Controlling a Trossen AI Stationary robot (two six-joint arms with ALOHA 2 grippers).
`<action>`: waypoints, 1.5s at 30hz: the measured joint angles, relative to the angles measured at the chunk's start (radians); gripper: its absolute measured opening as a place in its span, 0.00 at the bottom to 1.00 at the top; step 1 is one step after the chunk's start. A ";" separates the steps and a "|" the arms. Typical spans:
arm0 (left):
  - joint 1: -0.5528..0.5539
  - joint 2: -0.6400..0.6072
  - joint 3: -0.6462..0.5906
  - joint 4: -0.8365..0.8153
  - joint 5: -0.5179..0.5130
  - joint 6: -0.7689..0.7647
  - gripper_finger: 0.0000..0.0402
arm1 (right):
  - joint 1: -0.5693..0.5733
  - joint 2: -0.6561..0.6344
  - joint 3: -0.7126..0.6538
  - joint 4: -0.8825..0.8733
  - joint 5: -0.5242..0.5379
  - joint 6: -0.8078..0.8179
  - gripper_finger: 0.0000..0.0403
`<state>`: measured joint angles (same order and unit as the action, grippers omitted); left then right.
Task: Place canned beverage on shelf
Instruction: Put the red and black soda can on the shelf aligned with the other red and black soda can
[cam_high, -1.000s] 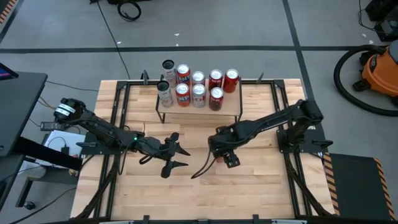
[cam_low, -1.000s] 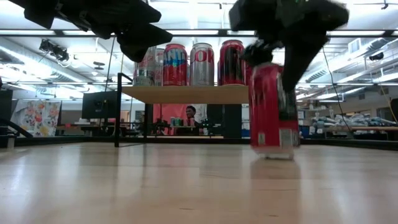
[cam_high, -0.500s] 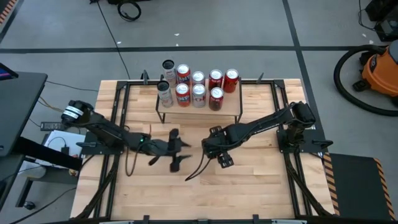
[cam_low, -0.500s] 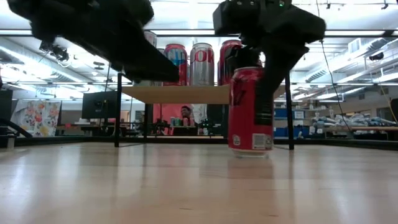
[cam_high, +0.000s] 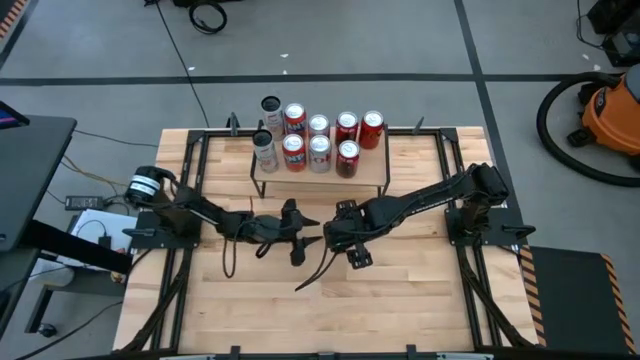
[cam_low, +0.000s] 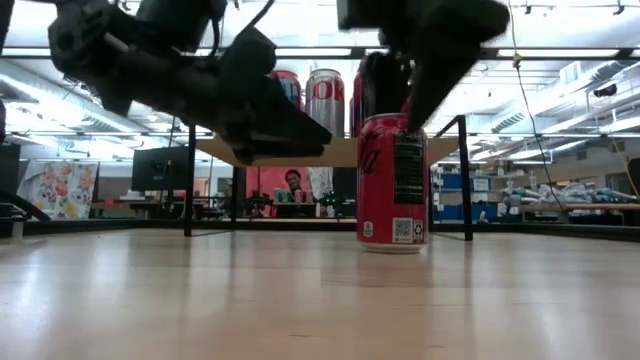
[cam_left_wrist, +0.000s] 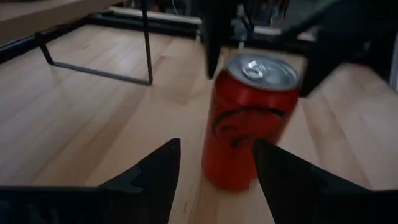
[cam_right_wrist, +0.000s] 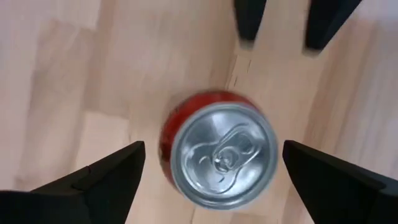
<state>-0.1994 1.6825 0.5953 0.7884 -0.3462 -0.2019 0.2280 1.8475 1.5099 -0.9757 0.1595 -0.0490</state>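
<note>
A red can (cam_left_wrist: 249, 118) stands upright on its base on the wooden table (cam_high: 400, 300), in front of the shelf (cam_high: 370, 172). My right gripper (cam_right_wrist: 212, 148) hangs over the can, pointing down and open, one finger on each side of the can top (cam_right_wrist: 221, 155) with a gap to each. My left gripper (cam_left_wrist: 216, 146) comes level from the table's left. It is open and its tips stop short of the can's side. From above, my right gripper (cam_high: 338, 232) hides the can and my left gripper (cam_high: 305, 238) is beside it.
Several cans (cam_high: 320, 140) stand on the shelf, whose board (cam_low: 300, 150) sits on thin black legs (cam_low: 189, 175) behind the red can (cam_low: 392, 180). Black frame rails (cam_high: 190, 200) run along the table's sides. A cable (cam_high: 315, 270) trails from my right arm.
My right gripper has taken the red can toward the table's left; its fingers have come off the can's sides, and the can now stands free. My left gripper has gone down and toward the table's right, up to the can.
</note>
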 joint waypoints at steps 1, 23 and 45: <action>0.006 0.019 0.000 0.032 -0.001 -0.004 0.53 | 0.006 -0.002 0.019 -0.012 0.004 0.019 0.97; 0.043 0.219 0.179 0.027 -0.047 -0.068 0.53 | 0.130 -0.011 -0.119 -0.030 0.317 0.249 0.91; -0.047 0.179 0.177 -0.110 -0.077 -0.086 0.53 | 0.114 -0.148 -0.215 -0.035 0.343 0.328 0.91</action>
<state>-0.2462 1.8618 0.7721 0.6782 -0.4232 -0.2875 0.3419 1.6993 1.2947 -1.0110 0.5021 0.2785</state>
